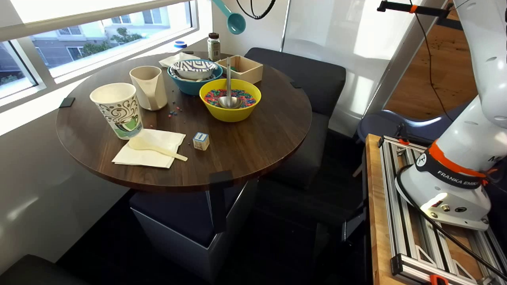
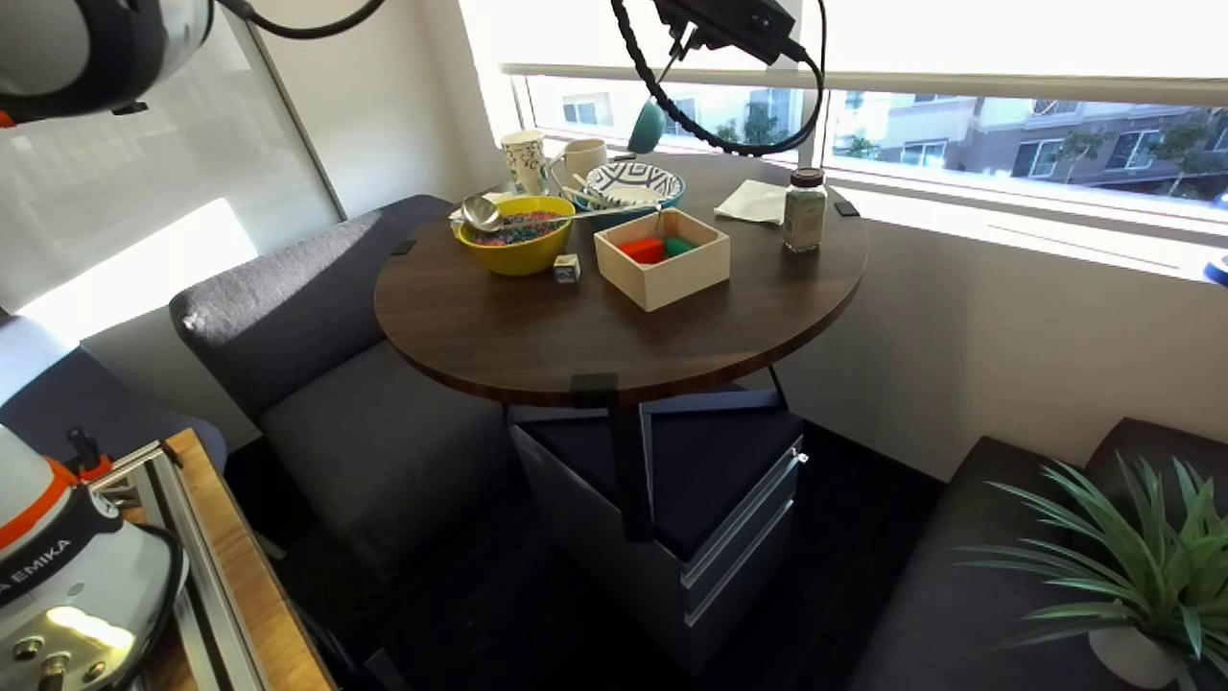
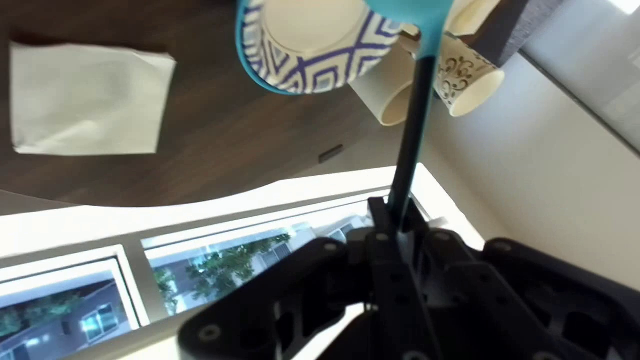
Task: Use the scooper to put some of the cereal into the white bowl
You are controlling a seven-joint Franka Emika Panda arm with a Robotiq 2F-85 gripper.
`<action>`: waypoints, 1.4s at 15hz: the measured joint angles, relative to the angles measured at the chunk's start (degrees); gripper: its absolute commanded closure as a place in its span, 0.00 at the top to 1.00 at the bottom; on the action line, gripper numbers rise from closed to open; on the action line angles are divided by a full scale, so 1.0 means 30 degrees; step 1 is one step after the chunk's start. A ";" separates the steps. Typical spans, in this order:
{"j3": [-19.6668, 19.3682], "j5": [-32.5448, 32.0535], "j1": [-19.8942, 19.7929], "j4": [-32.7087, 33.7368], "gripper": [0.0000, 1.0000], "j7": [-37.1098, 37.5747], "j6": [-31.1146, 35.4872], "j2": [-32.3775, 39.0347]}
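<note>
My gripper (image 3: 395, 215) is shut on the long handle of the teal scooper (image 3: 425, 35). The scooper hangs in the air above the table in both exterior views (image 1: 236, 23) (image 2: 648, 127); no cereal shows in it. The white bowl with dark lines (image 1: 195, 72) rests in a teal bowl (image 1: 190, 88); it also shows in an exterior view (image 2: 628, 178) and below the scooper in the wrist view (image 3: 320, 67). The yellow bowl (image 1: 230, 114) holds coloured cereal (image 1: 248, 99) and a metal ladle (image 1: 229, 79). The yellow bowl is out of the wrist view.
Around the bowls stand a wooden box (image 2: 662, 278), a spice jar (image 2: 804, 213), a cream mug (image 1: 152, 91) and a paper cup (image 1: 121, 111). A napkin (image 1: 148, 158) with a cream spoon (image 1: 158, 147), a letter block (image 1: 201, 141) and spilled cereal lie on the table (image 1: 253, 150).
</note>
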 measured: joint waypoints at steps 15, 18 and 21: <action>0.1261 0.1726 0.0275 -0.3865 0.02 -0.2155 0.0858 -0.2021; 0.1273 0.0921 0.1284 -0.5210 0.02 -0.2724 0.2366 -0.2238; 0.1334 0.0808 0.2125 -0.6984 0.02 -0.3211 0.3530 -0.2702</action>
